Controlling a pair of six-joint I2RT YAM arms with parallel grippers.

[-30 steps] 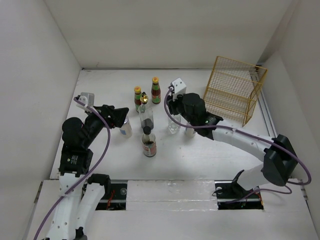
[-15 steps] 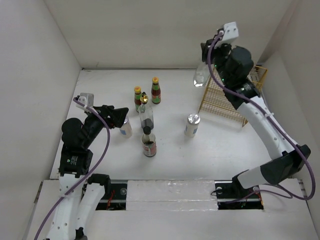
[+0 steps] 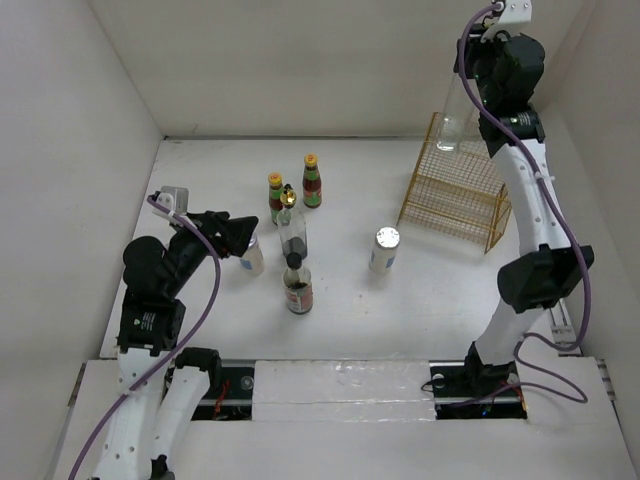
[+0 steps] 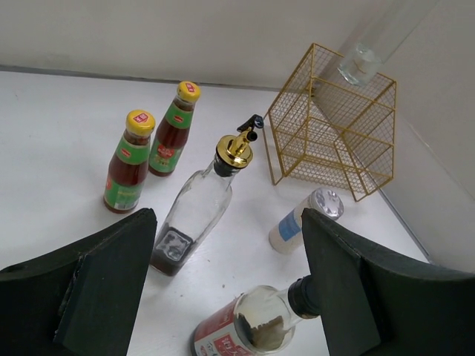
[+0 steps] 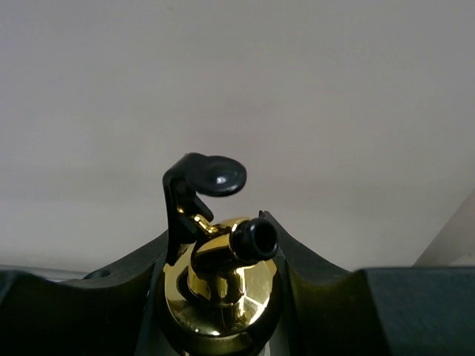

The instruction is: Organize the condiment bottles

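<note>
Closest to the bases, the left gripper (image 3: pixel 240 240) hangs high over the table with its fingers spread wide and nothing between them. A white shaker with a silver lid (image 3: pixel 251 259) stands just beside it. A round black-capped glass bottle with a red label (image 3: pixel 297 288) is a little further in. Past it stand a second silver-lidded white shaker (image 3: pixel 383 250) and a square-sided clear glass bottle with a gold spout (image 3: pixel 292 236). Behind those are two red-sauce bottles with green necks and yellow caps (image 3: pixel 276 198) (image 3: pixel 312 182).

At the far right the yellow wire rack (image 3: pixel 465 185) waits. High above its back corner the right gripper (image 5: pixel 223 263) is closed on a clear glass bottle with a gold pourer cap (image 3: pixel 450 125), pinched at the neck just below the cap.

The risk lies there: the bottle is gripped only at the neck, so its body hangs free (and looks tilted). It could swing on the way down, catch the rack's top wire and slip out, or shove the light rack aside.
</note>
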